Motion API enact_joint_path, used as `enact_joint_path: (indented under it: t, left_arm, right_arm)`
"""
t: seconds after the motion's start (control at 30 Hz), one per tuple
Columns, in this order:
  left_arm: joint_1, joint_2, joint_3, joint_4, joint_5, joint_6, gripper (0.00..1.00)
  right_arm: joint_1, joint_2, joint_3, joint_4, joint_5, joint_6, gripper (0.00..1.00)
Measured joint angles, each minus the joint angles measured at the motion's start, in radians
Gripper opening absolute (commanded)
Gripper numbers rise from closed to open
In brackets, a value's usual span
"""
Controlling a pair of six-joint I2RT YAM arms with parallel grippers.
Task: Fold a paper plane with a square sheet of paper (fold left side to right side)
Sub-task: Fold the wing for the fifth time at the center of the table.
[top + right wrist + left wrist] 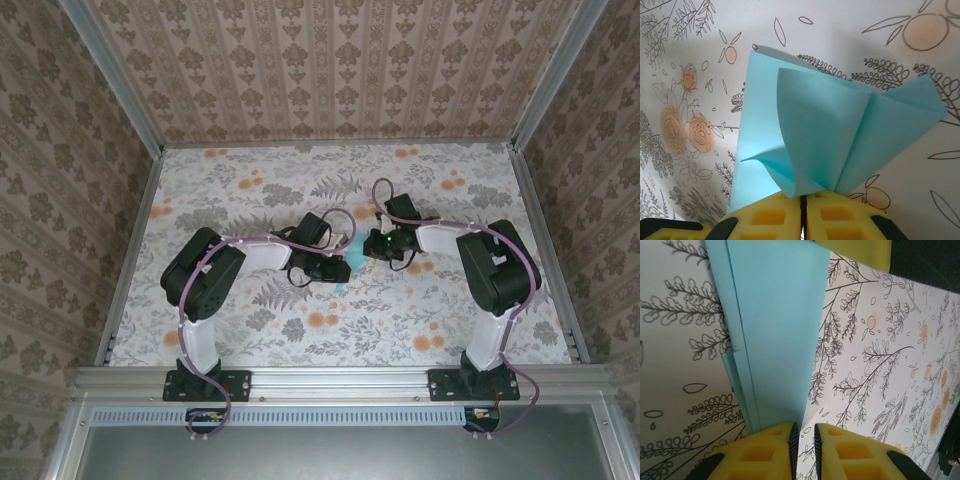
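Note:
The light cyan sheet of paper [830, 125] lies creased and partly folded on the flowered table, mid-table between the two arms [342, 282]. My right gripper [802, 200] is shut on its near edge, and a flap curls up off the layer below. In the left wrist view the paper [775, 330] is a long folded strip with layered edges on its left. My left gripper [805, 440] is at the strip's near end, jaws almost together with a thin slit showing only tablecloth. Its left finger [765, 450] sits over the paper's end. The right gripper's yellow finger [855, 252] is at the far end.
The flowered tablecloth [300, 190] is walled in by patterned panels and metal rails [130, 260]. Both arm bases stand on the near rail, with the left [205, 380] and the right [480, 380]. Cables loop over both wrists.

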Motion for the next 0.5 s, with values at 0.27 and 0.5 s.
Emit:
enact_joint_path:
  t: [0.27, 0.5]
  left_arm:
    - [0.000, 0.000, 0.000, 0.000, 0.000, 0.000, 0.20]
    - [0.000, 0.000, 0.000, -0.001, 0.000, 0.000, 0.20]
  right_arm:
    - [-0.024, 0.019, 0.027, -0.023, -0.016, -0.006, 0.10]
    - [-0.066, 0.041, 0.066, -0.026, 0.014, -0.022, 0.10]
